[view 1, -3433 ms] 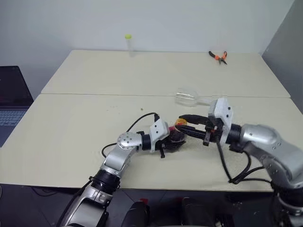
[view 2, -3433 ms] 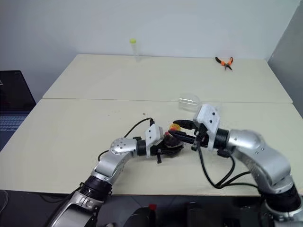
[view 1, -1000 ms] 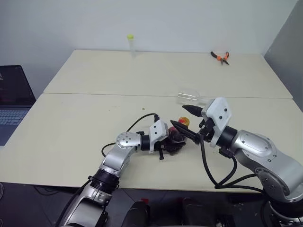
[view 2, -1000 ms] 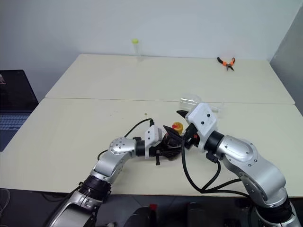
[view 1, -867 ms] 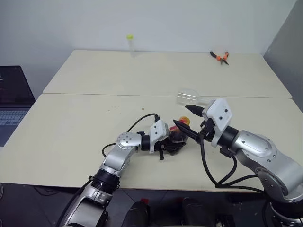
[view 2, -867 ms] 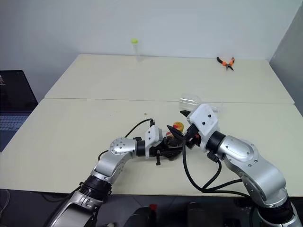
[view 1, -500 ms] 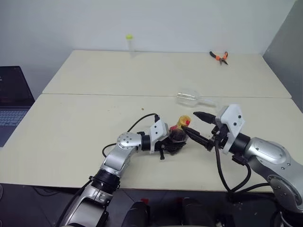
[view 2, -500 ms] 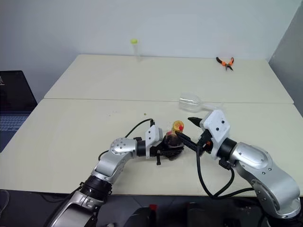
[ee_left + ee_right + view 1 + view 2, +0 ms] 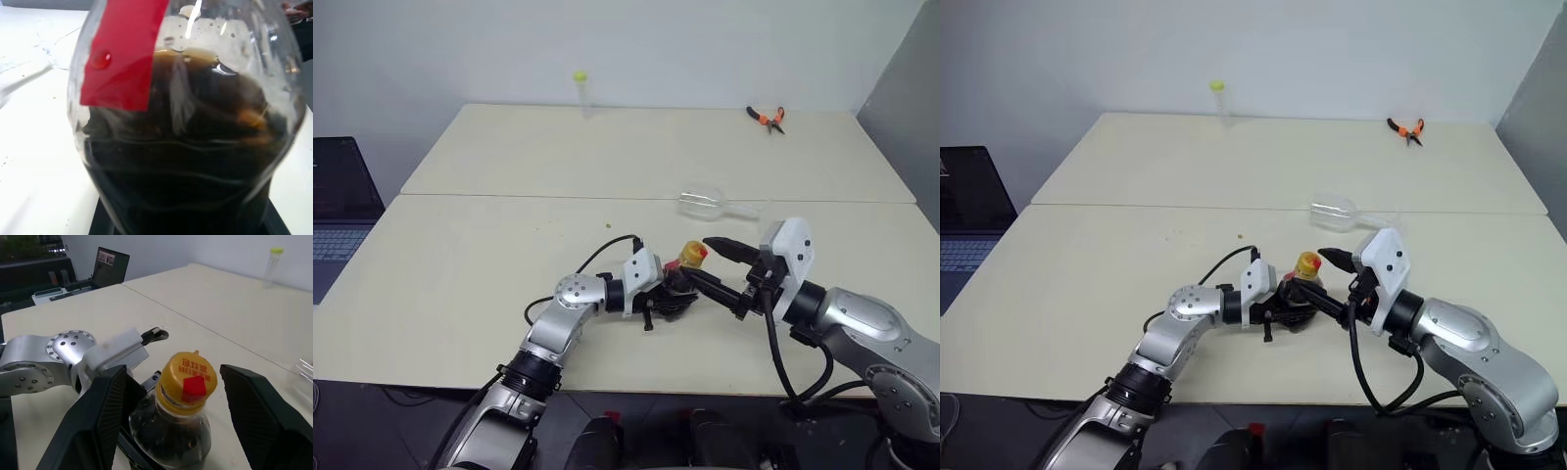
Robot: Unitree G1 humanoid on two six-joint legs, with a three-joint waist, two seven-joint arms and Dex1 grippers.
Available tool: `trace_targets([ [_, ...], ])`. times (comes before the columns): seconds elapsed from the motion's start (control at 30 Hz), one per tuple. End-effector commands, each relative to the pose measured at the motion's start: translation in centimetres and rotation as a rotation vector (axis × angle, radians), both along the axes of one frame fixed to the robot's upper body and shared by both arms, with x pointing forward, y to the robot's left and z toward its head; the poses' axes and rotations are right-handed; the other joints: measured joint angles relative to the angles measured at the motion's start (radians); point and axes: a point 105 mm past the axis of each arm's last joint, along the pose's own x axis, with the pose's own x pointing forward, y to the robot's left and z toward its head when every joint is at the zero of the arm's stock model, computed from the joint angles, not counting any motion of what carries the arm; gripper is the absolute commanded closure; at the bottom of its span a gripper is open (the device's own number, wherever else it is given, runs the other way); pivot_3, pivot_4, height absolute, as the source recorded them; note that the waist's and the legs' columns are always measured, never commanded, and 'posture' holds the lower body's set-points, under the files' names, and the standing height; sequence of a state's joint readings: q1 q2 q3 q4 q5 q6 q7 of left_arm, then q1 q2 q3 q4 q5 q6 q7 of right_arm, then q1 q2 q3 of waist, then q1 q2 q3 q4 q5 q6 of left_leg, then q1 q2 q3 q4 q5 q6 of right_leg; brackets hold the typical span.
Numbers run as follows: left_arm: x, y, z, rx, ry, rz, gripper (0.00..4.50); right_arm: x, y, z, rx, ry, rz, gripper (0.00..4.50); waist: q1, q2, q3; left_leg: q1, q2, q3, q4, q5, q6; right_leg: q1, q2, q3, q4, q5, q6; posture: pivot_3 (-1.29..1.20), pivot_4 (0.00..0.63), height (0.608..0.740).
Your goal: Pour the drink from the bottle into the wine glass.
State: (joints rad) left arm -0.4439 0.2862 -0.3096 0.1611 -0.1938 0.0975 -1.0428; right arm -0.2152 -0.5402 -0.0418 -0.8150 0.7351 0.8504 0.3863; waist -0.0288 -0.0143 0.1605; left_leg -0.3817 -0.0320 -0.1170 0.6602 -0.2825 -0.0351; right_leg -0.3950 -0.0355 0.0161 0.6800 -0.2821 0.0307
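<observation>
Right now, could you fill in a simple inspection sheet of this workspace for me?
Surface: pale table, a seam running across it.
Job's things: bottle of dark drink, cap on, upright at the near edge; wine glass lying on its side behind it.
Clutter: orange-handled pliers and a clear tube at the far edge.
Grippers: left gripper shut on the bottle's body; right gripper open, one finger either side of the cap.
Cables: black cable looping off the left wrist.
Surroundings: laptop at the left; plain wall.
</observation>
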Motion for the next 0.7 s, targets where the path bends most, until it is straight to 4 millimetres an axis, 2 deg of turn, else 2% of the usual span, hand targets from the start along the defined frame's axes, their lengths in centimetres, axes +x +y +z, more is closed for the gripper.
trace_targets([
  [0.03, -0.07, -0.4, 1.58, -0.03, -0.069, -0.025, 3.49, -0.06, 0.44, 0.95, 0.055, -0.006, 0.02, 1.26, 0.0, 0.0, 0.0, 0.0, 0.0, 0.0, 0.0, 0.0, 0.0, 0.0, 0.0, 0.0, 0.0, 0.0, 0.0, 0.0, 0.15, 0.74],
  [0.53, -0.1, -0.44, 1.48, -0.029, -0.069, -0.026, 3.49, 0.4, 1.32, 0.35, 0.086, 0.065, 0.039, 1.26, 0.0, 0.0, 0.0, 0.0, 0.0, -0.001, 0.0, 0.0, 0.0, 0.0, 0.0, 0.0, 0.0, 0.0, 0.0, 0.0, 0.15, 0.74],
  [0.63, -0.1, -0.44, 1.47, -0.029, -0.069, -0.027, 3.49, 0.43, 1.33, 0.18, 0.081, 0.074, 0.039, 1.86, 0.0, 0.0, 0.0, 0.0, 0.0, -0.001, 0.0, 0.0, 0.0, 0.0, 0.0, 0.0, 0.0, 0.0, 0.0, 0.0, 0.15, 0.74],
  [0.7, -0.1, -0.44, 1.47, -0.03, -0.069, -0.028, 3.49, 0.45, 1.33, 0.15, 0.084, 0.076, 0.037, 2.48, 0.0, 0.0, 0.0, 0.0, 0.0, -0.001, 0.0, 0.0, 0.0, 0.0, 0.0, 0.0, 0.0, 0.0, 0.0, 0.0, 0.15, 0.74],
])
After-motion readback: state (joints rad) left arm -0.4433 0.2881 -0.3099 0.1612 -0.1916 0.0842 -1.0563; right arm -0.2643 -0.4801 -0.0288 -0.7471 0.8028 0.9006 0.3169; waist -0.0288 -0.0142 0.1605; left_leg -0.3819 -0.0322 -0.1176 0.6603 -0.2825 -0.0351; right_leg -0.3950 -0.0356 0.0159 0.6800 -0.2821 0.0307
